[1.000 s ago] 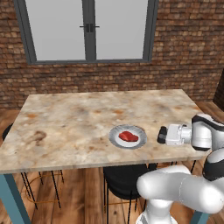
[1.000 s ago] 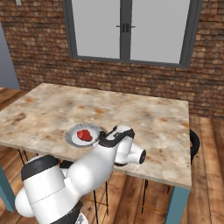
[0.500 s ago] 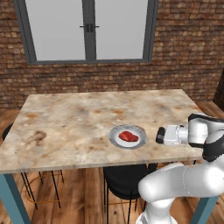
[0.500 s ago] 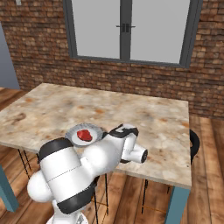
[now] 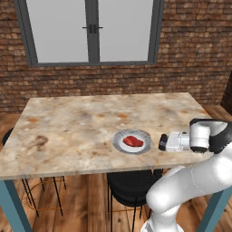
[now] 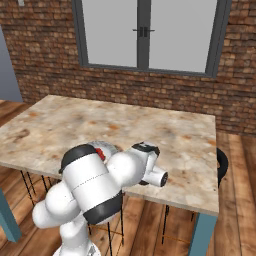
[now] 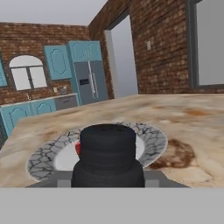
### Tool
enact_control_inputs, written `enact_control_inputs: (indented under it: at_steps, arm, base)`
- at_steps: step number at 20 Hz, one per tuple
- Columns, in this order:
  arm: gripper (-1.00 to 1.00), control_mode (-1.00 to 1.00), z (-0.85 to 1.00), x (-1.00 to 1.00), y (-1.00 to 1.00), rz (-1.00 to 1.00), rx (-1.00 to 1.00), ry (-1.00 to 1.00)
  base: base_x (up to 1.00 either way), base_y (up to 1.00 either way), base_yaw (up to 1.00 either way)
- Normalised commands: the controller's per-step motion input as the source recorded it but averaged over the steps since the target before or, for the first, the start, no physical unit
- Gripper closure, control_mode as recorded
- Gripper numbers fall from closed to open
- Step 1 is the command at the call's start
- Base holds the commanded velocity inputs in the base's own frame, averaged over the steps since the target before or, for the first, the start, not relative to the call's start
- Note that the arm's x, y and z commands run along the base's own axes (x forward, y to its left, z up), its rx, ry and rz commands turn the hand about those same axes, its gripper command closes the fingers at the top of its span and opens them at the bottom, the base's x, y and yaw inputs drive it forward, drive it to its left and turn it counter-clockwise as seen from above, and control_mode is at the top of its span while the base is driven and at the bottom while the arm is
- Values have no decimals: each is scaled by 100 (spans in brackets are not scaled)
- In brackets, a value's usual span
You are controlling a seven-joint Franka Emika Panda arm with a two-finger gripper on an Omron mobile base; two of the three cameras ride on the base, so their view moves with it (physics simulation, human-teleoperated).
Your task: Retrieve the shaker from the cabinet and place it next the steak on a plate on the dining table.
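Note:
My gripper (image 5: 164, 142) is shut on the shaker (image 5: 161, 142), a small dark cylinder held upright just above the dining table (image 5: 68, 127). It hangs a short way right of the round grey-white plate (image 5: 119, 142) with the red steak (image 5: 132, 141) on it. In the hand view the shaker (image 7: 108, 155) stands close in front and covers the fingertips. Behind it lie the plate's rim (image 7: 151, 141) and a sliver of the steak (image 7: 78, 148). In the right base view my own arm covers most of the plate (image 6: 111, 147).
Black stools (image 5: 129, 188) stand under the table's near edge. A brick wall with a large window (image 5: 90, 29) runs behind the table. Far across the room, teal kitchen cabinets (image 7: 57, 61) and a grey fridge (image 7: 89, 81) show in the hand view.
The gripper with the shaker has crept slightly left toward the plate. The arm's elbow has swung around and up in front of the right base camera.

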Motion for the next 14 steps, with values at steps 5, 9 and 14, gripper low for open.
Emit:
enact_control_inputs:
  at_steps: [5,9,14]
  arm:
    - [100,-100,-25,26,-15,1,0,0]
    - [-100,-100,-22,19,-13,1,0,0]
    - [-100,-100,-23,12,-6,1,0,-1]
  base:
    - [0,0,0]
    - [0,0,0]
    - [0,0,0]
